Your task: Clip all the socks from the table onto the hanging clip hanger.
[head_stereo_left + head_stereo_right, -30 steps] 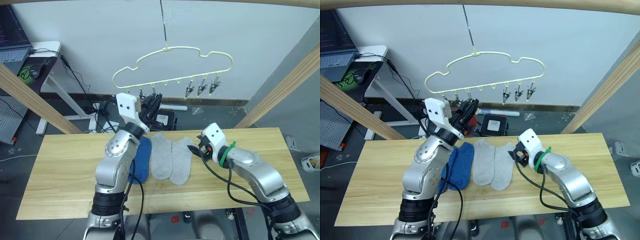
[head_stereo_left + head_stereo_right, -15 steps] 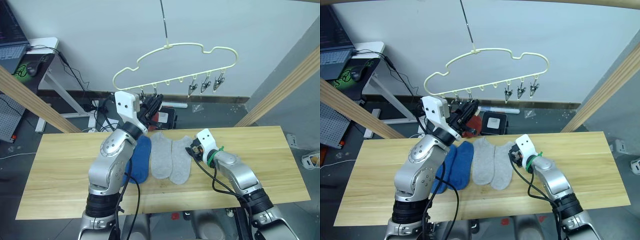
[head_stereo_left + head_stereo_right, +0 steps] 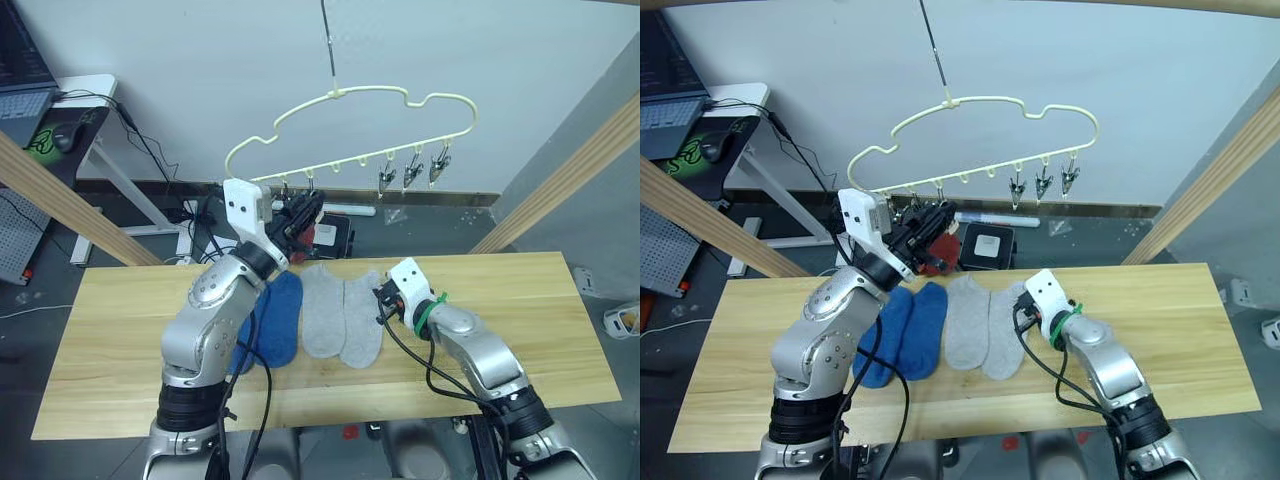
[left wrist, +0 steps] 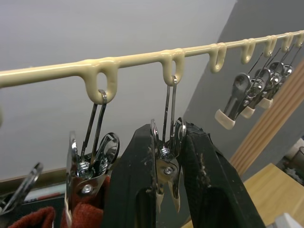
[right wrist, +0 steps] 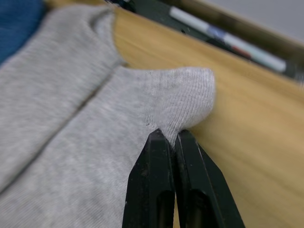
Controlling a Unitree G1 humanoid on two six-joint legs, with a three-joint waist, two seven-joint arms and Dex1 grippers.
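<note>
The clip hanger (image 3: pixel 350 125) hangs by its thin hook above the far edge of the table (image 3: pixel 120 340), its pale yellow frame tilted so that the end toward the robot's right sits higher. Below the hanger's lower, left end, the left gripper (image 4: pixel 166 185) is raised and its fingers are clamped on one silver clip (image 4: pixel 165 164), squeezing it from both sides. Just beside that clip, on the hanger's next loop, another clip (image 4: pixel 90 164) holds a rust red sock (image 4: pixel 61 216). Three more free clips (image 3: pixel 410 170) hang together near the hanger's higher end. On the table beneath the hanger lie two blue socks (image 3: pixel 275 320) and two light grey socks (image 3: pixel 340 315) side by side, the grey pair touching each other. The right gripper (image 5: pixel 172 142) is down at the outer grey sock (image 5: pixel 156 99), its fingers pressed together at the edge of the sock's cuff, pinching the fabric there.
</note>
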